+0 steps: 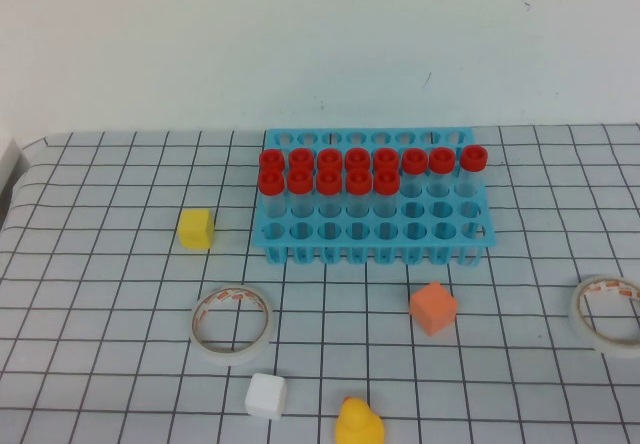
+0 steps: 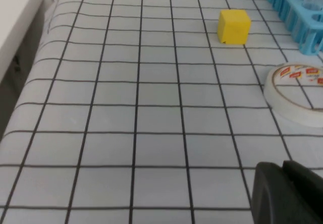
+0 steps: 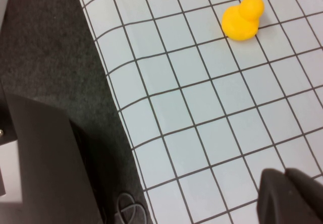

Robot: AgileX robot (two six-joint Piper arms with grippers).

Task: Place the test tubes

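Note:
A blue test tube rack [image 1: 370, 226] stands at the middle of the gridded table, and its corner [image 2: 298, 12] shows in the left wrist view. Several clear test tubes with red caps [image 1: 330, 159] stand in two of its rows, the nearer one only partly full; the front row is empty holes. Neither arm shows in the high view. My left gripper [image 2: 282, 169] is shut and empty, low over bare grid short of a tape roll. My right gripper [image 3: 283, 174] is shut and empty too, over the table's near edge, apart from the yellow duck [image 3: 243, 19].
A yellow cube [image 1: 196, 228] lies left of the rack, with a tape roll [image 1: 232, 322] in front. An orange cube [image 1: 432, 307], a white cube [image 1: 266, 396] and a yellow duck [image 1: 357, 422] sit nearer. Another tape roll [image 1: 610, 311] lies at the right edge. Dark floor [image 3: 45, 57] borders the table.

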